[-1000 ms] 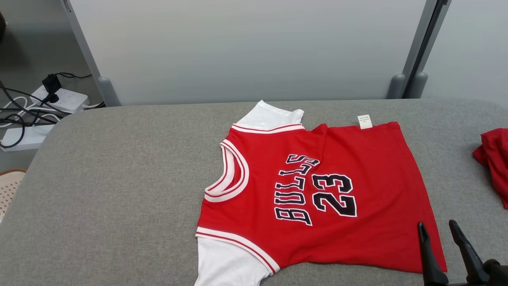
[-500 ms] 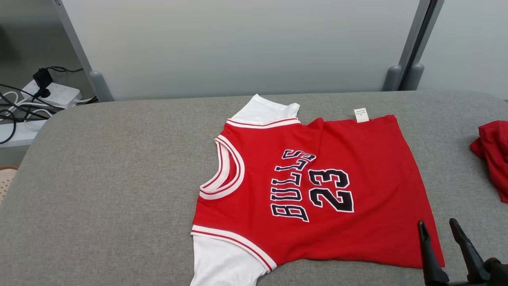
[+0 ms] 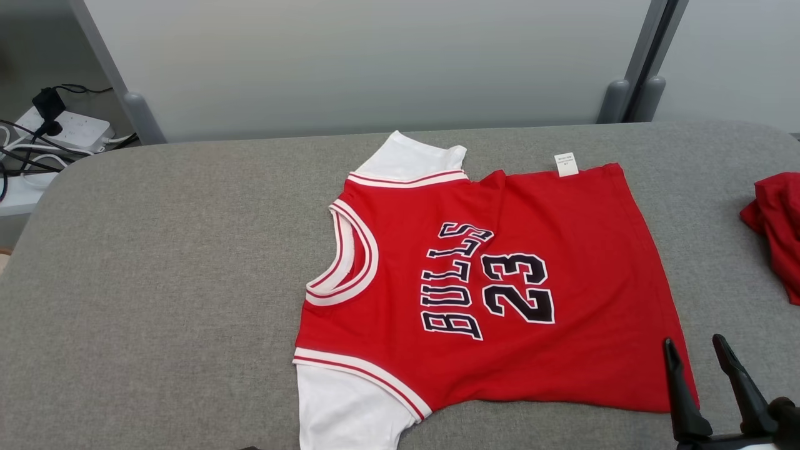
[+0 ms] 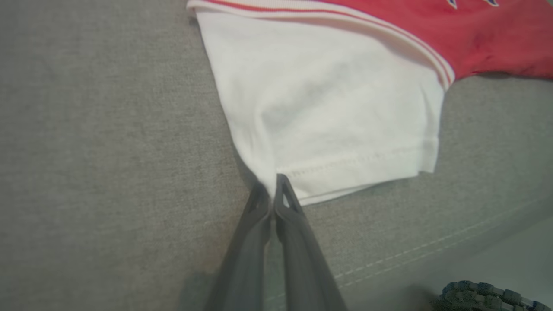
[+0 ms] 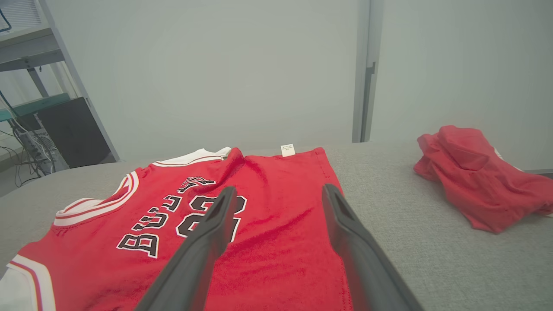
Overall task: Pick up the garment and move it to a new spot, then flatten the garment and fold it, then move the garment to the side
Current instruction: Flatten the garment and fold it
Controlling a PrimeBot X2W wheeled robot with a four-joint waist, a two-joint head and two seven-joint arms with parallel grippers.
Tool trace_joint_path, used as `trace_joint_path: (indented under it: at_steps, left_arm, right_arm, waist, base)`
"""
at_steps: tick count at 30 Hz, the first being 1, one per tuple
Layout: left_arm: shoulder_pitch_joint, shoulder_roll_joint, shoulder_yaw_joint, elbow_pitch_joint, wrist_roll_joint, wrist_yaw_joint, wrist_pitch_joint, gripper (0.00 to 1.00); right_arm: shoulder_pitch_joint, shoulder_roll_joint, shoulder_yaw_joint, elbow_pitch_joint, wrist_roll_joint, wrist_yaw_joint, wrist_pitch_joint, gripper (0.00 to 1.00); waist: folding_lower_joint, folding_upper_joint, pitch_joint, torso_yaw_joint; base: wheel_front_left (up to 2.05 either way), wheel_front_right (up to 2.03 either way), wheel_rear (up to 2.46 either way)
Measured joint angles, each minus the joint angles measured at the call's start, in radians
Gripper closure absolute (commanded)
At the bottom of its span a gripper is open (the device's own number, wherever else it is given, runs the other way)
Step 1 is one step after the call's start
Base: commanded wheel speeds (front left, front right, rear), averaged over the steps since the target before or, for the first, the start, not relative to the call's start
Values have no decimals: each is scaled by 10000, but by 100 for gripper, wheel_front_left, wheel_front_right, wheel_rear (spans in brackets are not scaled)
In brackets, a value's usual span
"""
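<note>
The garment (image 3: 500,281) is a red jersey with white sleeves and black "BULLS 23" lettering, spread flat on the grey padded table (image 3: 156,281). In the left wrist view my left gripper (image 4: 272,186) is shut on the hem corner of the near white sleeve (image 4: 337,108), its fingers pressed together with a fold of white cloth between the tips. My right gripper (image 3: 694,342) stands open at the lower right, fingers over the jersey's near bottom corner. The right wrist view has the right gripper (image 5: 280,192) just above the red cloth (image 5: 268,242), nothing between the fingers.
A crumpled red cloth (image 3: 775,231) lies at the table's right edge, also seen as the red cloth (image 5: 479,177) in the right wrist view. A power strip with cables (image 3: 62,128) sits off the far left. A grey wall panel (image 3: 375,62) stands behind the table.
The whole head picture has shifted, so the camera has moved; the garment lies as before. The right gripper stays open in place. The left gripper has closed on the sleeve corner.
</note>
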Motion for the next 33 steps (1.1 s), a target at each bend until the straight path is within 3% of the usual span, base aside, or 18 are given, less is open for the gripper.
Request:
trace_joint_path:
  at_steps: [5, 10, 14, 18, 25, 29, 31, 33]
  left_arm:
    - [-61, 61, -2, -130, -270, -121, 261, 100]
    - [-58, 418, 113, -949, -366, -98, 826, 100]
    - [87, 874, 334, -2182, -376, 163, 1363, 100]
    - [204, 984, 405, -2986, -422, 339, 1735, 100]
    - [351, 1223, 454, -3591, -422, 514, 1952, 100]
    - [503, 1235, 437, -3762, -420, 589, 2079, 100]
    - [502, 1258, 435, -3829, -420, 591, 2111, 100]
    - [502, 1273, 437, -3873, -420, 591, 2111, 100]
  right_arm:
    - [1, -44, -259, 263, 4, 0, -2, 0]
    - [17, -48, -527, 1496, 236, 0, -6, 0]
    - [-155, 38, -725, 2531, 686, 0, 56, 0]
    - [-456, 50, -963, 3258, 984, 0, 374, 0]
    - [-843, 15, -988, 4278, 1536, 0, 608, 0]
    - [-1011, 17, -782, 4707, 1755, 0, 625, 16]
    - [-1098, 13, -711, 4892, 1856, 0, 623, 18]
    - [-1241, -46, -545, 5055, 1944, 0, 564, 42]
  waist:
    - [0, 0, 124, -9]
    - [0, 0, 309, 68]
    - [0, 0, 395, 209]
    - [0, 0, 450, 333]
    - [0, 0, 547, 521]
    - [0, 0, 610, 614]
    - [1, 0, 640, 656]
    - [1, 0, 674, 686]
  base:
    - [0, 0, 0]
    - [0, 0, 0]
    - [0, 0, 0]
    - [0, 0, 0]
    - [0, 0, 0]
    - [0, 0, 0]
    - [0, 0, 0]
    - [0, 0, 0]
